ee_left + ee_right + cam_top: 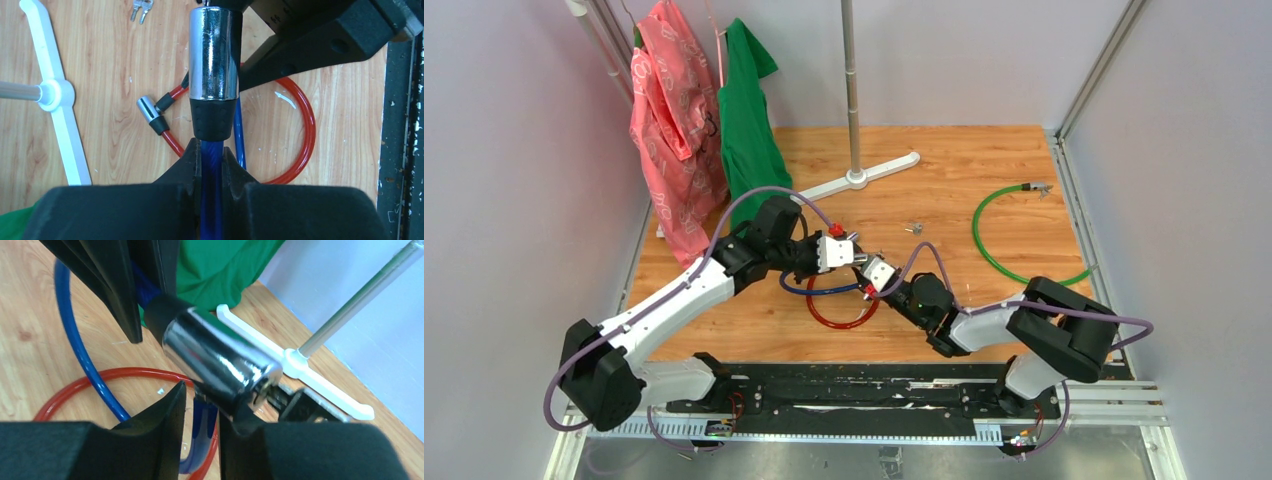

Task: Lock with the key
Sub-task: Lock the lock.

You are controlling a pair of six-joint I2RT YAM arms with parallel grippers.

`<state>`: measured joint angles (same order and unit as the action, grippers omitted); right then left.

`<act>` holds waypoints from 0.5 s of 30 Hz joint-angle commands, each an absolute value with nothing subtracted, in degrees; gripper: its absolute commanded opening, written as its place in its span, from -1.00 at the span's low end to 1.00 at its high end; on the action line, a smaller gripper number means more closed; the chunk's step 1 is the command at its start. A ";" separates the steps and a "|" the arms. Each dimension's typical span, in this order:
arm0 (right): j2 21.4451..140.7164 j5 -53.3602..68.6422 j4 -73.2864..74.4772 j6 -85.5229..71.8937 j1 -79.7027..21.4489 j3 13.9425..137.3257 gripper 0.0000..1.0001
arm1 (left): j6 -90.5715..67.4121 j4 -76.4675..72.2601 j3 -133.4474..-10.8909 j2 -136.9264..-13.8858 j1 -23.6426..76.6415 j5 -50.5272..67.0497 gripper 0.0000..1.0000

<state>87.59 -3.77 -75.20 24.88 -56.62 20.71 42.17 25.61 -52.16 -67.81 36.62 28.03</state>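
My left gripper (849, 252) (211, 150) is shut on the blue cable (212, 200), just under the black collar of its chrome lock cylinder (214, 55) (220, 365). The cylinder is held up off the table. My right gripper (876, 272) (202, 400) meets it from the other side. Its jaws are open around another stretch of the blue cable (205, 422), with a gap on the left side. A small dark and silvery piece (300, 401), seemingly the key, sticks out of the cylinder's end face. Two small silvery keys (914, 228) (141, 7) lie on the wood.
A red cable loop (839, 318) (305, 125) with its chrome plug (148, 110) lies under the grippers. To the right lies a green cable (989, 250). A white stand foot (864, 178) with its pole and hanging pink and green clothes (749, 130) are at the back.
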 commanded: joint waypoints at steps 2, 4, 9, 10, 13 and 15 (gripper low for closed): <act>85.91 0.70 -74.85 22.86 -58.36 20.57 -0.31 | 43.76 29.53 -51.93 -69.79 37.20 27.22 -1.00; 84.75 0.88 -73.96 22.37 -58.36 19.87 -0.27 | 43.63 29.88 -52.44 -70.00 37.18 27.13 -1.00; 82.36 1.95 -70.96 21.60 -57.06 18.28 -0.34 | 44.33 30.63 -52.31 -69.79 37.26 28.10 -1.00; 82.11 2.28 -71.20 21.22 -56.70 17.96 -0.28 | 44.20 30.66 -52.23 -69.96 37.27 27.92 -1.00; 79.73 4.51 -70.14 20.83 -56.00 17.28 -0.02 | 43.84 30.67 -52.53 -70.14 37.31 28.17 -1.00; 77.18 6.53 -65.81 20.71 -55.72 17.75 0.08 | 43.69 30.66 -53.04 -70.30 37.42 28.15 -1.00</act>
